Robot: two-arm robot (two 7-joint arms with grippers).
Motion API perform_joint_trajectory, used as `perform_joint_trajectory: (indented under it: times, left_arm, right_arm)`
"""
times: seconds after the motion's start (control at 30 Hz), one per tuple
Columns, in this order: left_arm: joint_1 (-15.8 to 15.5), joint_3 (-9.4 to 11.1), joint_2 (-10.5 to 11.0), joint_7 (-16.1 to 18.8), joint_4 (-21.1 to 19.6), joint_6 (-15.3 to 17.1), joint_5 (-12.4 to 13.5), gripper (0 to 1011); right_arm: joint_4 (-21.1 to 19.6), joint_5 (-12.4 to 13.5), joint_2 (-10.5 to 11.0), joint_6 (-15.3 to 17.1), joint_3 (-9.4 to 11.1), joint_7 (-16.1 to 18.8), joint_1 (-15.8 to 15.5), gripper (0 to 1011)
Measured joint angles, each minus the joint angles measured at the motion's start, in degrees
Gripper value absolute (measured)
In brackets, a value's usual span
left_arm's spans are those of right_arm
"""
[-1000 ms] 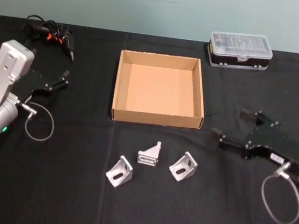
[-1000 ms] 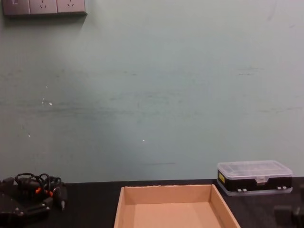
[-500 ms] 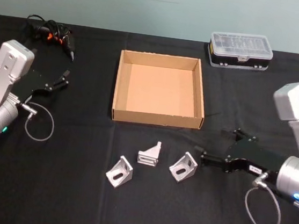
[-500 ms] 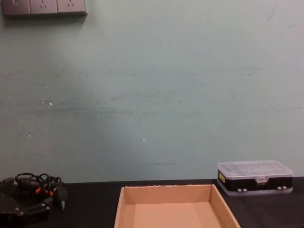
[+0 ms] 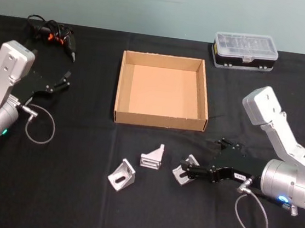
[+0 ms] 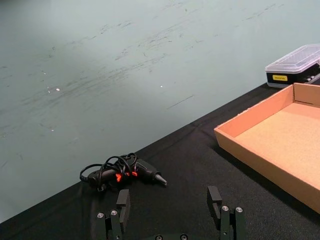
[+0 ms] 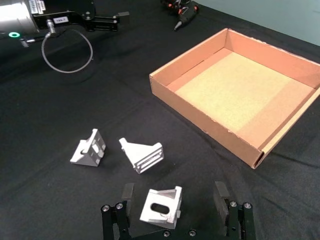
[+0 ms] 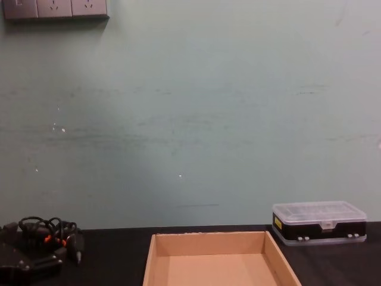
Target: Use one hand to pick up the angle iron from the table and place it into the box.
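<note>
one iron (image 7: pixel 161 205) straddled by spread right hand (image 7: pixel 173 193), unpinched. next: close, lift, carry to box (image 5: pixel 160 120). left hand (image 5: pixel 66 80) parked far left, spread.

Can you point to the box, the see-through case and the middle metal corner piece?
box (image 5: pixel 121 85): head view, left wall.
see-through case (image 5: pixel 246 44): head view, clear lid.
middle angle iron (image 5: pixel 152 159): head view, slotted face.

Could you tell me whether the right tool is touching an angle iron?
Apart: right wrist view shows the right tool straddling the angle iron, gaps on both sides.
</note>
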Motion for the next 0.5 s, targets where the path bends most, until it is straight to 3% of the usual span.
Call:
perform_joint_trajectory:
  times: [0.5]
  left_arm:
    - [0.0, 0.0, 0.0, 0.0, 0.0, 0.0, 0.0, 1012]
  right_arm:
    - [1.94, -1.68, -2.84, 4.76, -1.02, -0.82, 2.2, 1004]
